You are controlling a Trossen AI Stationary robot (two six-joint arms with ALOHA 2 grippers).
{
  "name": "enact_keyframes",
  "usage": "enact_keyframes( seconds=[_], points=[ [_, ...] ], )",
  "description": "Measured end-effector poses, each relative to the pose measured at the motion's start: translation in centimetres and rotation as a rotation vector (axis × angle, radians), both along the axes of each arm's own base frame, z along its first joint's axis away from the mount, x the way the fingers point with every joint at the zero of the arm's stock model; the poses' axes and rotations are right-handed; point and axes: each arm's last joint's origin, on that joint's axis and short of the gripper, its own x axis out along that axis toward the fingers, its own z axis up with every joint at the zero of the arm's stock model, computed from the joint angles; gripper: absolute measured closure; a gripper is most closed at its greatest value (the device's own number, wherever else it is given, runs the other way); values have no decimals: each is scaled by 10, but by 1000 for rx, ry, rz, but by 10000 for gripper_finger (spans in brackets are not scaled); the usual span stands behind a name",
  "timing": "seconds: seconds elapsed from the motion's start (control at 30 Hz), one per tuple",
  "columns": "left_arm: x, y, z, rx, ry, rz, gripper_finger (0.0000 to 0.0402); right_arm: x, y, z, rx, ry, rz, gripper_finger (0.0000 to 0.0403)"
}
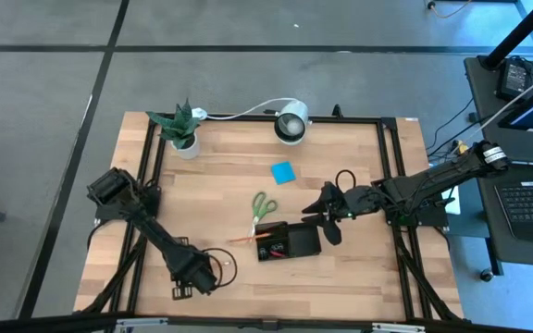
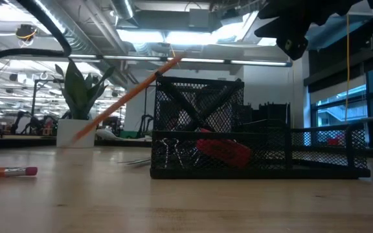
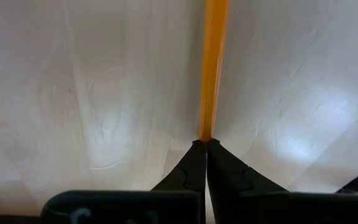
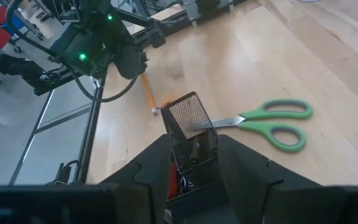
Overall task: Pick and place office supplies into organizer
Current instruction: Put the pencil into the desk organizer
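My left gripper point(image 3: 205, 144) sits low near the table's near-left edge point(image 1: 202, 275), shut on an orange pencil point(image 4: 148, 93). The black mesh organizer point(image 1: 288, 242) stands to its right. A second orange pencil point(image 2: 128, 97) leans out of its tall compartment, and a red piece point(image 2: 225, 152) lies inside. My right gripper point(image 4: 201, 168) hovers open above the organizer's right end point(image 1: 325, 225), touching nothing. The green-handled scissors point(image 1: 262, 211) lie flat just beyond the organizer. The blue sticky-note pad point(image 1: 282, 172) lies farther back. My left gripper pinches the orange pencil by its end point(image 3: 206, 134) between the two fingertips. It comes from the table's left, and the pencil runs straight on from the fingers, in line with them. The pencil lies level at the tabletop, with its pink eraser end point(image 2: 28, 171) toward the organizer.
A potted green plant point(image 1: 181, 129) and a white round lamp point(image 1: 291, 125) with its cable stand along the far edge. A black frame rail point(image 1: 391, 176) runs along the table's right side. Bare wood lies between the left gripper and the organizer.
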Motion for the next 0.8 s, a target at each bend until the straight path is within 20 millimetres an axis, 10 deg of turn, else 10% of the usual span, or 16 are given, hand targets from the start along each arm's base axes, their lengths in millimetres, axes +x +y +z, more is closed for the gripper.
enact_keyframes(
  seconds=[0.8],
  points=[
    [25, 6, 0, -25, -219, -76, 399, -2, 13, 3, 80, -17, 99, 268]
  ],
)
